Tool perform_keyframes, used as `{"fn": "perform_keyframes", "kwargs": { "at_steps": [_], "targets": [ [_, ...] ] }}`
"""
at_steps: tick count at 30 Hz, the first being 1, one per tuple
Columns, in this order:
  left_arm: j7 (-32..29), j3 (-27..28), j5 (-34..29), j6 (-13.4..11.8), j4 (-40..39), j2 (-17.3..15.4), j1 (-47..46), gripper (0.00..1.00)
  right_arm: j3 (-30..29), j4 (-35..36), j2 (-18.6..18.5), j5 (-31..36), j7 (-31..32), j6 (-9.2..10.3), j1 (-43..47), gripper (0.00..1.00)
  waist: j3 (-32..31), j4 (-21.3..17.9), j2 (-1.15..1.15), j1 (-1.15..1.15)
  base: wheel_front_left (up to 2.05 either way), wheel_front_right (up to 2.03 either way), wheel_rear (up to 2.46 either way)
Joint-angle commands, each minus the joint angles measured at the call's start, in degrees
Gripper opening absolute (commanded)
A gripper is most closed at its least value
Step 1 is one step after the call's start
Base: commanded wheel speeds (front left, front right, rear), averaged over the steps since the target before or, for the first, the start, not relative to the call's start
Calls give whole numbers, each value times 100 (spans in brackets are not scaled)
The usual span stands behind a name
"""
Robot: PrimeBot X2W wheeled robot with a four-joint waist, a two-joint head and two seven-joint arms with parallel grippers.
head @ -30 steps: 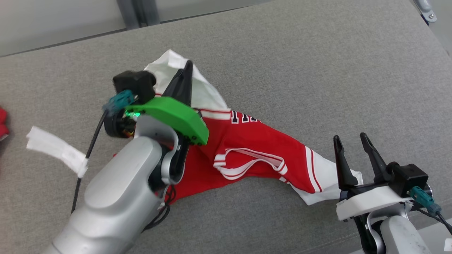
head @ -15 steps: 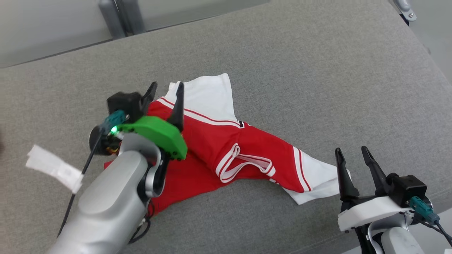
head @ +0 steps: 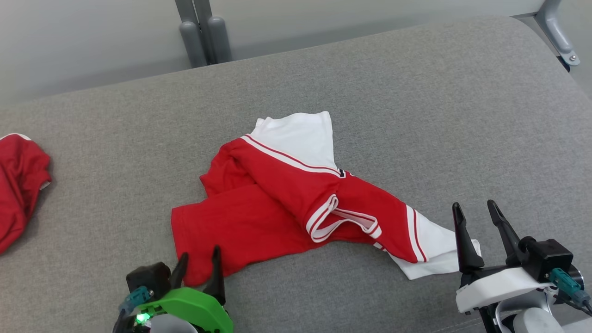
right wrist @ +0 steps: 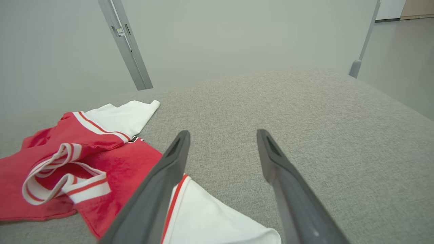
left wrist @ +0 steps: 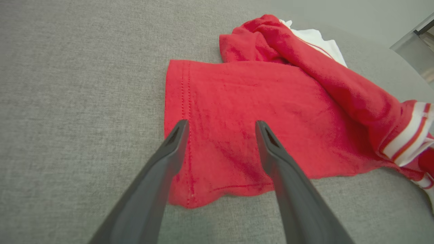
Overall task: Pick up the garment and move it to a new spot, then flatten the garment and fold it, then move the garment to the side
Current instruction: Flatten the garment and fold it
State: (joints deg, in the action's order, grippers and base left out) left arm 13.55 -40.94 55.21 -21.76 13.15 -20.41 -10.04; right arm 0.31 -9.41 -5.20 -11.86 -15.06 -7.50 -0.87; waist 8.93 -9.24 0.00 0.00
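The garment [head: 286,203] is a red shirt with white sleeves and striped trim, lying crumpled in the middle of the grey cushion [head: 416,115]. My left gripper [head: 200,263] is open at the bottom left, its fingertips just over the shirt's near red hem. The left wrist view looks down on that hem [left wrist: 237,112], with the left gripper [left wrist: 220,130] above it and nothing between the fingers. My right gripper [head: 476,217] stands open at the lower right, next to the white sleeve end [head: 439,259]. In the right wrist view the garment [right wrist: 84,159] lies to the left of the right gripper [right wrist: 222,139].
Another red cloth [head: 18,185] lies at the cushion's left edge. Grey metal posts [head: 203,32] stand behind the cushion's far edge, and one more post [head: 555,27] at the far right corner. Bare grey cushion surrounds the shirt on the far and right sides.
My left gripper opened, let go of the shirt's white sleeve and drew back to the near hem. The sleeve dropped flat onto the cushion. The head camera shifted.
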Motion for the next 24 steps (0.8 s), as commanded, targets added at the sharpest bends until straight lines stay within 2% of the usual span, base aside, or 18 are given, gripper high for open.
{"fn": "perform_keyframes", "kwargs": {
  "at_steps": [1,7,12,15,17,19,24],
  "targets": [
    [-19,-18,53,25,23,40,91,100,-1,13,-34,39,-17,1,69,100,24,54,0,0,0,0,0],
    [16,95,116,-102,357,175,56,100,41,4,-57,27,-17,2,14,100,109,35,0,0,0,0,0],
    [24,148,155,-197,358,59,313,100,18,-8,-53,20,-17,2,20,100,92,-35,0,0,0,0,0],
    [-107,70,243,-108,226,33,463,100,-12,-2,-54,10,-17,1,58,100,85,-36,0,0,0,0,0],
    [-240,-22,330,21,140,44,551,0,-31,-17,-57,14,-17,1,77,100,72,-14,0,0,0,0,0],
    [-298,-80,378,103,77,41,619,0,-37,-32,-52,35,-17,2,89,100,51,15,0,0,0,0,0],
    [-171,88,411,31,-108,-87,780,0,-71,-24,-30,49,-17,1,177,100,-54,157,0,0,0,0,0]
  ]
}}
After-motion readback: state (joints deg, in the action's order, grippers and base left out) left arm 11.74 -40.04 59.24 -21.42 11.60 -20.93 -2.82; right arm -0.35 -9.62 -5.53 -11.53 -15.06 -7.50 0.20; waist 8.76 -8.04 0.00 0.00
